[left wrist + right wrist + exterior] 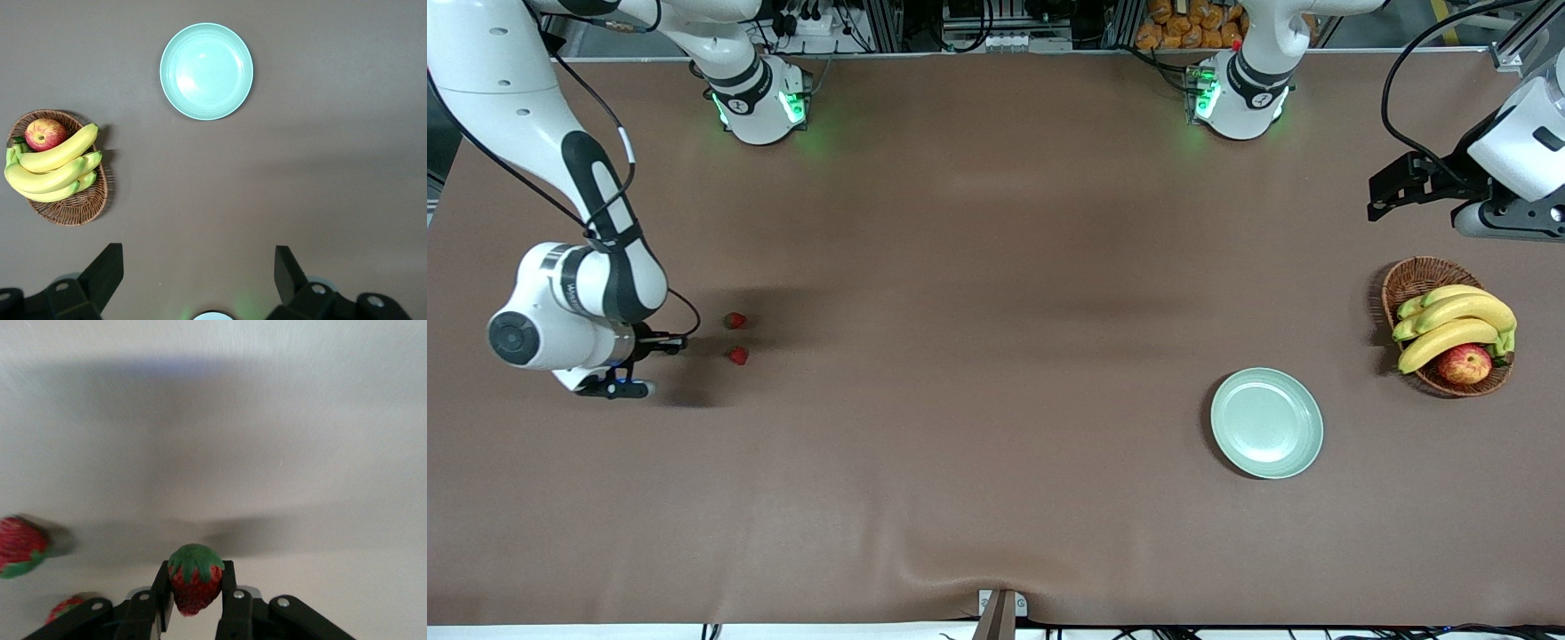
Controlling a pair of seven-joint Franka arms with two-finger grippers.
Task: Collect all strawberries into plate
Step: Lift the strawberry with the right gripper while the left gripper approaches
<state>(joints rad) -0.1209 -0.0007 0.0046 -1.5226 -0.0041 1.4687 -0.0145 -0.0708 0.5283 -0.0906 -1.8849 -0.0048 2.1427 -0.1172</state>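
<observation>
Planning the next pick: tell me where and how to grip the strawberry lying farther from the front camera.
Probably grip that strawberry across its red body, below the cap, coming straight down from above: it lies small and low on the table, and another strawberry sits close beside it, crowding a side approach. The right gripper is shut on a third strawberry that same way.

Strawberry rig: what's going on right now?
The right end effector, low at the right arm's end of the table, is shut on one strawberry. Two other strawberries lie on the table beside it. The plate near the left arm's end holds nothing yet. The left end effector waits open, up in the air above the basket of bananas and an apple.
</observation>
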